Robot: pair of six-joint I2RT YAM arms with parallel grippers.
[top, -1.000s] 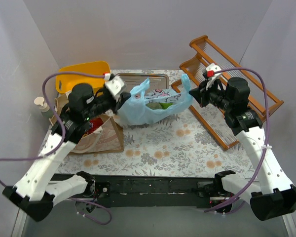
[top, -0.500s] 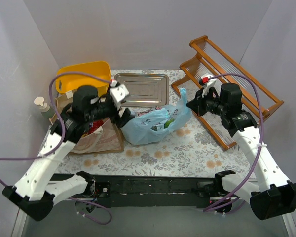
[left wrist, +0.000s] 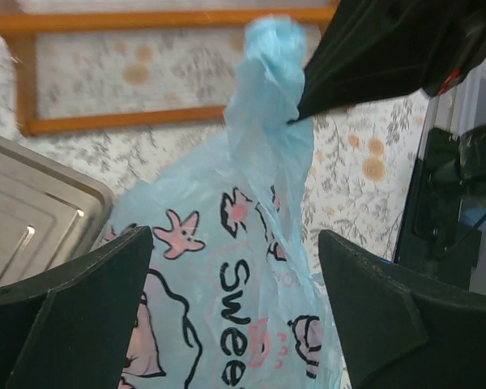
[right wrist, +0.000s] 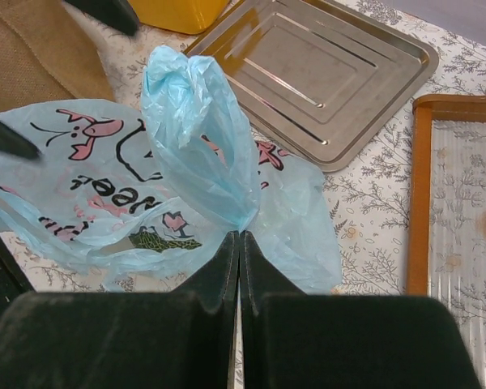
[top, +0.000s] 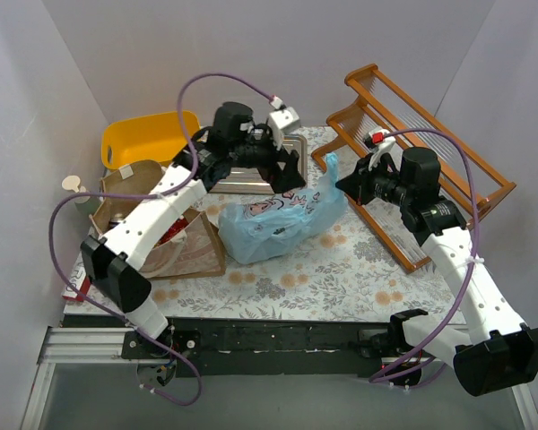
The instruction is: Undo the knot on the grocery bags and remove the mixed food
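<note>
On the counter (top: pixel 341 269) the light blue bag (top: pixel 282 224) lay slumped just beside the brown paper bag (top: pixel 193 246). The right pincer (right wrist: pixel 239 239) was clenched on one twisted handle (right wrist: pixel 196 146), holding it up. Further back, over the metal tray (right wrist: pixel 308 73), the left pincer (top: pixel 285 177) hung with jaws spread, gripping nothing. No knot showed, so opening the bag looked the step in hand. Next, the left would need the opposite lip to spread the mouth.
</note>
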